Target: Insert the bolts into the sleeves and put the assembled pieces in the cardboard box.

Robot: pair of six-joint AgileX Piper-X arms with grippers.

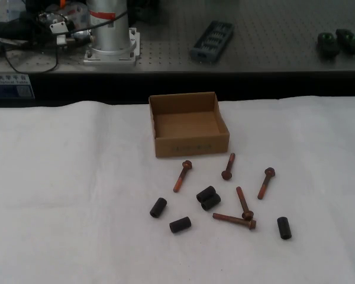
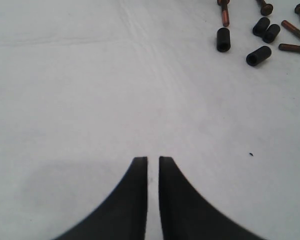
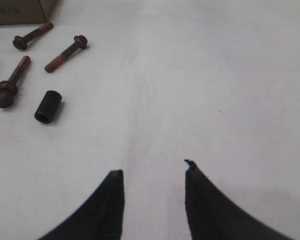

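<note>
The open cardboard box point(image 1: 189, 145) stands on the white cloth, and nothing shows inside it. In front of it lie several rusty orange bolts, such as one bolt point(image 1: 182, 176), loose among several black sleeves, such as one sleeve point(image 1: 158, 207). My left gripper point(image 2: 153, 160) hovers over bare cloth, shut with just a thin slit between its fingers and nothing in them; a sleeve point(image 2: 223, 39) and bolts lie well away from it. My right gripper point(image 3: 154, 168) is open and holds nothing, with a lone sleeve point(image 3: 48, 106) and four bolts, one bolt point(image 3: 66, 53) among them, off to its side.
White cloth point(image 1: 59, 195) covers the bench on both sides of the parts. Behind it, on the dark perforated table, stand a metal arm base point(image 1: 109, 29), a dark rack point(image 1: 211, 39) and two small green-black parts point(image 1: 338, 41). A box corner point(image 3: 20, 11) shows in the right wrist view.
</note>
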